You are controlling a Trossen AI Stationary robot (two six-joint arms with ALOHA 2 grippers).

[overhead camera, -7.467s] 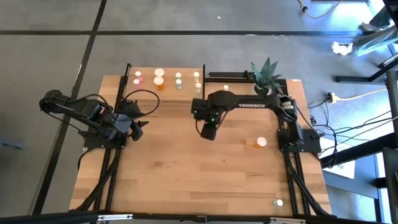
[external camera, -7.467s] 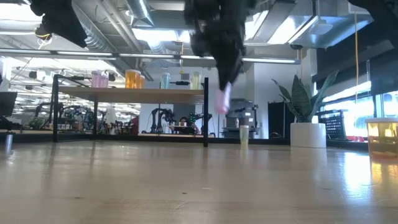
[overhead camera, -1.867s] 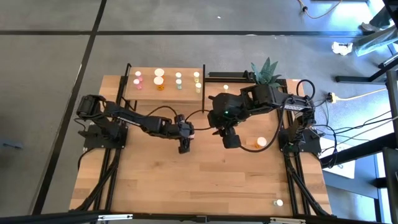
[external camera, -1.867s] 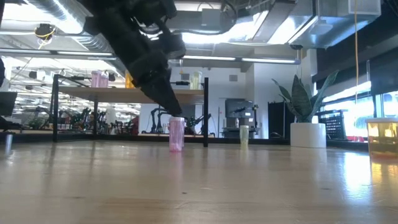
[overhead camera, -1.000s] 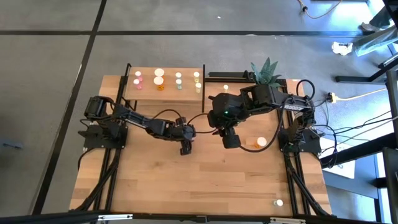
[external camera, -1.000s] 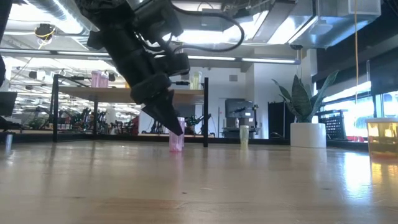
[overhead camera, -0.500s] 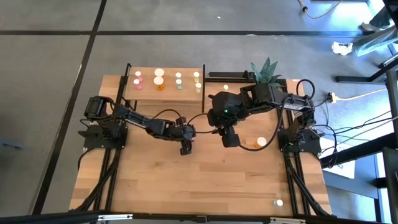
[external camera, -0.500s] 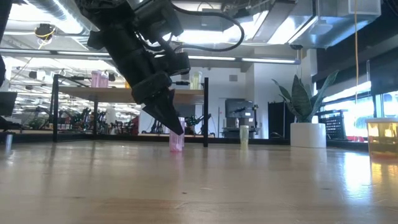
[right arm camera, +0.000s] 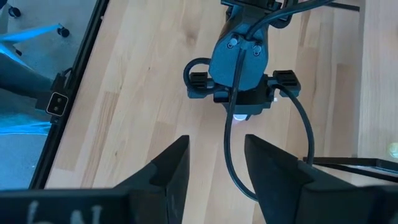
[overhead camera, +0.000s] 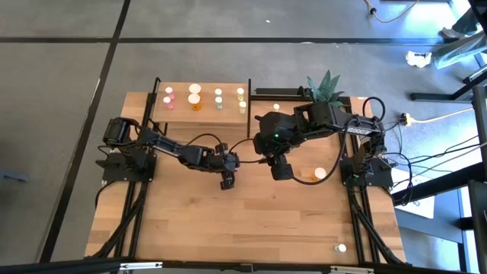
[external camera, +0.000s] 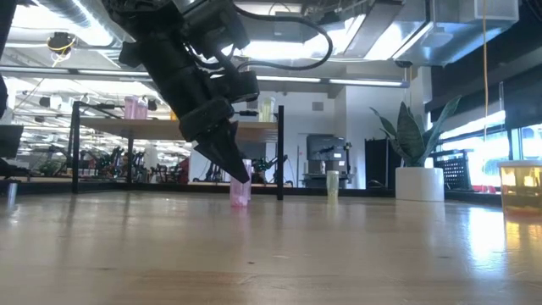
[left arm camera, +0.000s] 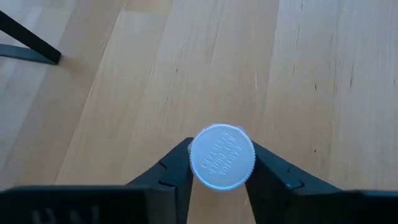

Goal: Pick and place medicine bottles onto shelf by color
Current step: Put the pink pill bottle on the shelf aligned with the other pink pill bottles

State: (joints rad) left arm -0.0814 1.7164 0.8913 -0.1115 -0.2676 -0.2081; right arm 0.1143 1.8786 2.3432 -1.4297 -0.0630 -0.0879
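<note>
A pink medicine bottle [external camera: 240, 193] with a white cap [left arm camera: 222, 157] stands upright on the table's middle. My left gripper [overhead camera: 226, 183] is down over it and shut on its top. My right gripper [overhead camera: 281, 171] hangs open, high above the table just to the right, and its wrist view shows nothing between its fingers [right arm camera: 214, 165]. The shelf [overhead camera: 202, 108] stands at the far left edge. Several pink, orange, green and yellowish bottles stand upright on it in two rows [overhead camera: 195, 97]. My left gripper pinches the bottle's white cap [left arm camera: 222, 157] between its two fingers [left arm camera: 177, 173], one on each opposite side of the rim. The fingers slant down from the table's left side. The bottle stands upright with its base on the table [external camera: 240, 203].
An orange bottle [overhead camera: 318, 173] stands upright on the table right of my right gripper. A yellowish bottle [overhead camera: 276, 107] stands at the far edge beside a potted plant [overhead camera: 326, 95]. Another bottle [overhead camera: 340, 248] stands near the front right corner. Bare wood lies in front.
Nothing has visibly moved in the last second. Shortly before that, my left gripper came down over the pink bottle's top, and the bottle stayed upright where it was.
</note>
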